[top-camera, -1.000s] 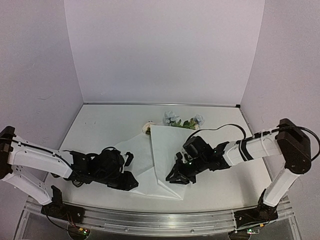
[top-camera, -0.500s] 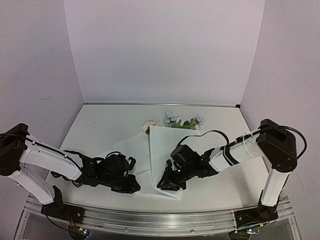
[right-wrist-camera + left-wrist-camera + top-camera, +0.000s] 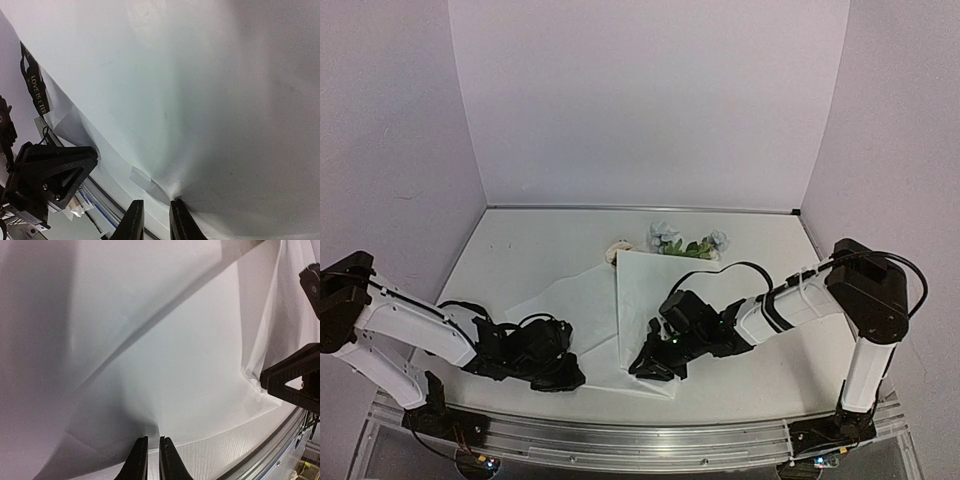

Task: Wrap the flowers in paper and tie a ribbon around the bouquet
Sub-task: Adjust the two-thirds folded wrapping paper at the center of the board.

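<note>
Both the left claw (image 3: 151, 442) and the right claw (image 3: 154, 206) pinch the paper (image 3: 590, 300) at its near edge, probably to fold it over the flowers (image 3: 685, 244).
Each is almost closed on a nipped crease of the sheet, low over the counter (image 3: 540, 250). The blooms poke out past the far edge, well apart from both, and the lettered black ribbon (image 3: 34, 85) shows near the left claw.

Both arms reach low, forearms stretched inward and nearly level, elbows raised behind each claw. The left gripper (image 3: 563, 376) has its jaws all but together, only a thin slit between the fingertips (image 3: 141, 452), which pinch the paper (image 3: 175, 365) at their tips. The right gripper (image 3: 642, 366), apart from it and facing it, has slightly wider jaws that nip a fold at their tips.
</note>
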You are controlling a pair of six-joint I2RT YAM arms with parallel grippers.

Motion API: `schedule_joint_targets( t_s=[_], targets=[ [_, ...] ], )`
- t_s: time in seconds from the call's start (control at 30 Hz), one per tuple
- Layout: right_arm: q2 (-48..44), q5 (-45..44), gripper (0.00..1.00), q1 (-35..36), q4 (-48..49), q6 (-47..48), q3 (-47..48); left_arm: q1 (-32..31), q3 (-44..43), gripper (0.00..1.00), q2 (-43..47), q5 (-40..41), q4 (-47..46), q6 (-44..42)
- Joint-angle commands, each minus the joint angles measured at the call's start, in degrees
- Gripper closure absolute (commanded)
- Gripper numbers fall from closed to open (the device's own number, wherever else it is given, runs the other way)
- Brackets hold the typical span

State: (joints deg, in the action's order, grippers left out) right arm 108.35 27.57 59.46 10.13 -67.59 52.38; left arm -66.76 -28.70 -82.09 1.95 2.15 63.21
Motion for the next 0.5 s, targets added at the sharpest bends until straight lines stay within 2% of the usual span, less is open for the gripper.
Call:
schedule_joint_targets(
  t_s=[0.0,0.3,0.4,0.47],
  targets=[
    [2.29,-1.75,0.81,0.26,-0.77,-0.48,-0.39,0.2,2.8,0.89,4.38,8.17,12.12,7.61],
    [3.09,-1.17,0.81,0.3,0.61,-1.14,-0.2,0.96,7.12,0.85,15.75,16.48,27.52,21.85],
    [2.95,-1.0,0.81,0.28,0.8,-1.23,-0.24,1.14,7.83,0.82,21.31,18.44,29.05,23.37],
    [2.74,-0.73,0.81,0.24,0.81,-1.23,-0.01,1.11,7.52,0.76,24.61,19.13,28.62,22.56]
  ],
)
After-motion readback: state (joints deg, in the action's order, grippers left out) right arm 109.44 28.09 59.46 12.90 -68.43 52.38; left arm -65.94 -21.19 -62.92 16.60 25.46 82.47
